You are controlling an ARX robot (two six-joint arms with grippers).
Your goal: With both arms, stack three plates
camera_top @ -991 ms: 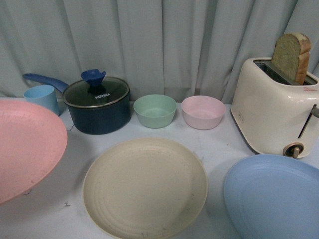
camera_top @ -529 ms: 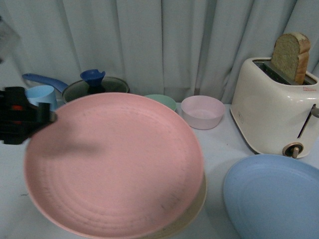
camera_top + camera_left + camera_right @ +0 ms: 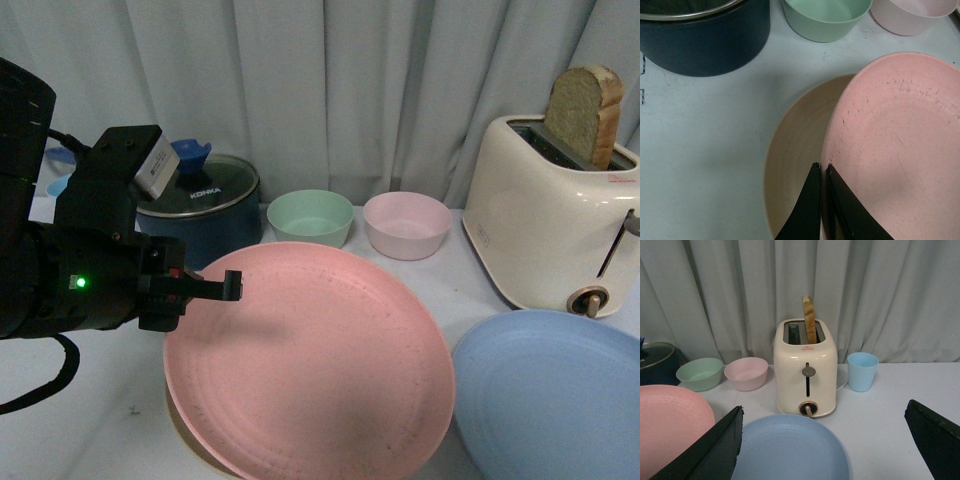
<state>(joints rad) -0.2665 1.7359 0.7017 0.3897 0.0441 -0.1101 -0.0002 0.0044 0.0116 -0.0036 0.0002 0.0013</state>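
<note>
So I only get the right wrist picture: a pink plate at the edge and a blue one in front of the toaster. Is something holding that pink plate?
Observer: Yes, the left gripper is shut on the rim of the pink plate.
Visitor: I heard there were three plates. Where is the third?
Observer: The cream plate lies on the table beneath the pink one, with only one side of it peeking out.
Visitor: Does that arm show any sign of life?
Observer: A small green light glows on the left arm.
</note>
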